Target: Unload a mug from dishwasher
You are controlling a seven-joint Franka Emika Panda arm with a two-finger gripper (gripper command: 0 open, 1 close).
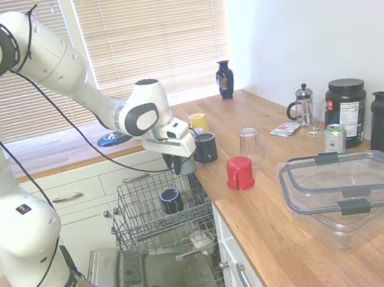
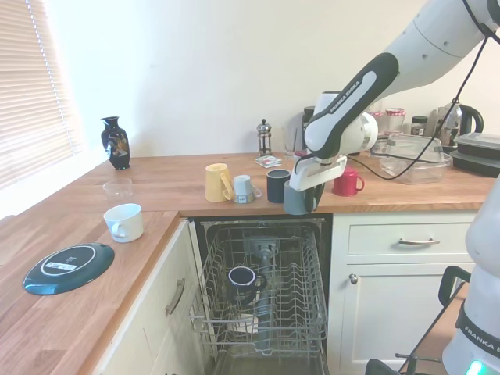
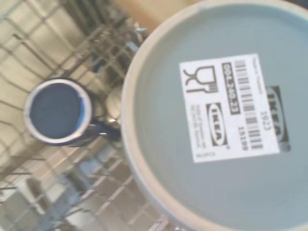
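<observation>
Wooden countertop (image 1: 275, 238) carrying red cup (image 1: 239, 173), navy mug (image 1: 205, 147), yellow mug (image 2: 218, 182), clear glass (image 1: 249, 144), lidded container (image 1: 347, 194), vase (image 1: 225, 80).
</observation>
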